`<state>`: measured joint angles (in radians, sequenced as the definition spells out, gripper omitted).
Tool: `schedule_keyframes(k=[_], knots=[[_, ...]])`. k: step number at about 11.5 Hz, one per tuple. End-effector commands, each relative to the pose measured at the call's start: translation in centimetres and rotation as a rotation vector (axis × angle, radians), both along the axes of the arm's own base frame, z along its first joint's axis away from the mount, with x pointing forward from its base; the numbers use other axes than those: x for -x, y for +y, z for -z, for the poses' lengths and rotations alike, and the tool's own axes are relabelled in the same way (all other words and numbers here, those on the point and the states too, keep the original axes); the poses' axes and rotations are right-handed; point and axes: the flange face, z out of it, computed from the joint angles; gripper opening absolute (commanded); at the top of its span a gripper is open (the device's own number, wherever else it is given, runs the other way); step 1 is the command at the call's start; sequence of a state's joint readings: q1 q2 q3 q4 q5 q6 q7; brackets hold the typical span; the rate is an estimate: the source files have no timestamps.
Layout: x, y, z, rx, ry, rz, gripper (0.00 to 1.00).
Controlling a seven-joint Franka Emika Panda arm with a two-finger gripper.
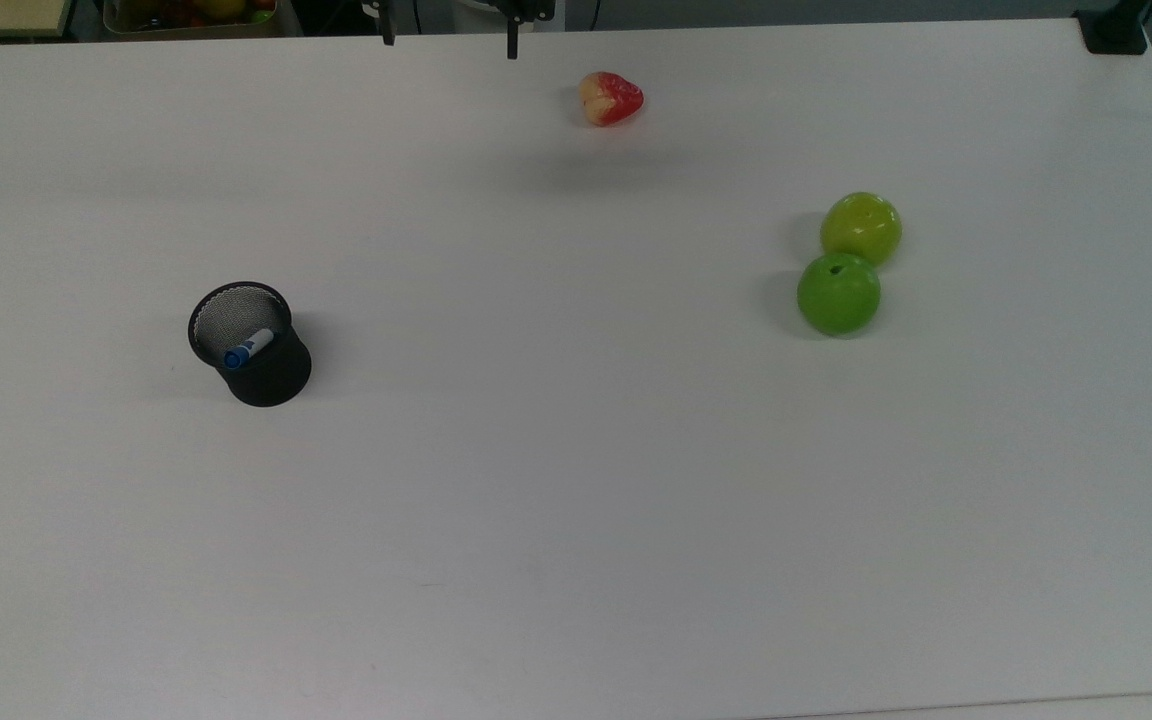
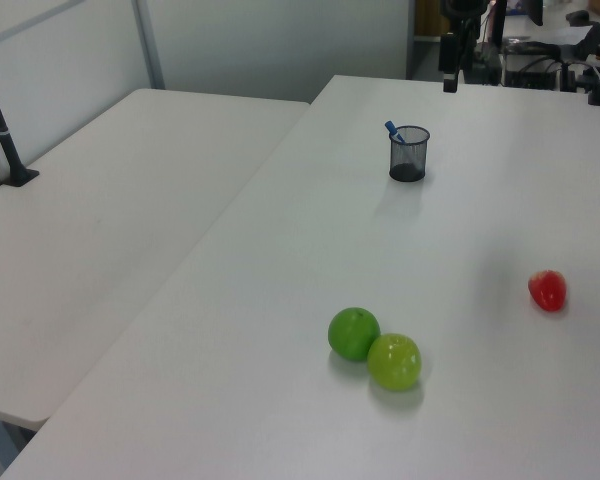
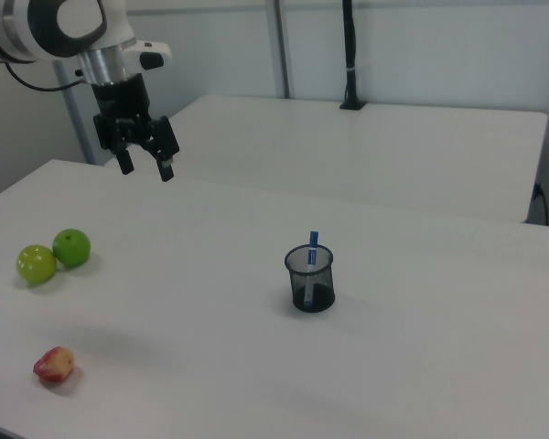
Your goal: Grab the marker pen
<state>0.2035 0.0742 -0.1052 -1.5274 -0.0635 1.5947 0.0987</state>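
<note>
Two green apples (image 1: pixel 848 262) lie at right in the top view. There is one red fruit (image 1: pixel 611 98), one mesh cup (image 1: pixel 252 343), and one marker pen (image 1: pixel 248 348).

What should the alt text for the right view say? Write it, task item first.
A blue-capped marker pen stands in a black mesh cup on a white table. The robot gripper hangs open above the table's far left, with two green apples and a red fruit at the right view's left.

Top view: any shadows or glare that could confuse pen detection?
Top view: soft shadows to the left of the green apples; a faint smudge of shadow below the red fruit; no hard glare on the table. Marker pen reads clearly against the mesh cup. Right view: even light, pen stands out.
</note>
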Motion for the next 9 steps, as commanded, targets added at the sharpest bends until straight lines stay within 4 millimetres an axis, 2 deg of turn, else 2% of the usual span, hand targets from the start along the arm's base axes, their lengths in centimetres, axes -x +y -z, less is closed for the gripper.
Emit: schedule_keyframes(k=[1,6,9], knots=[[0.9,-0.4,-0.8,0.004,-0.014,0.007,1.00],[0.8,-0.4,-0.7,0.005,-0.013,0.016,1.00],[0.3,-1.4,-0.3,0.013,-0.007,-0.032,1.00]])
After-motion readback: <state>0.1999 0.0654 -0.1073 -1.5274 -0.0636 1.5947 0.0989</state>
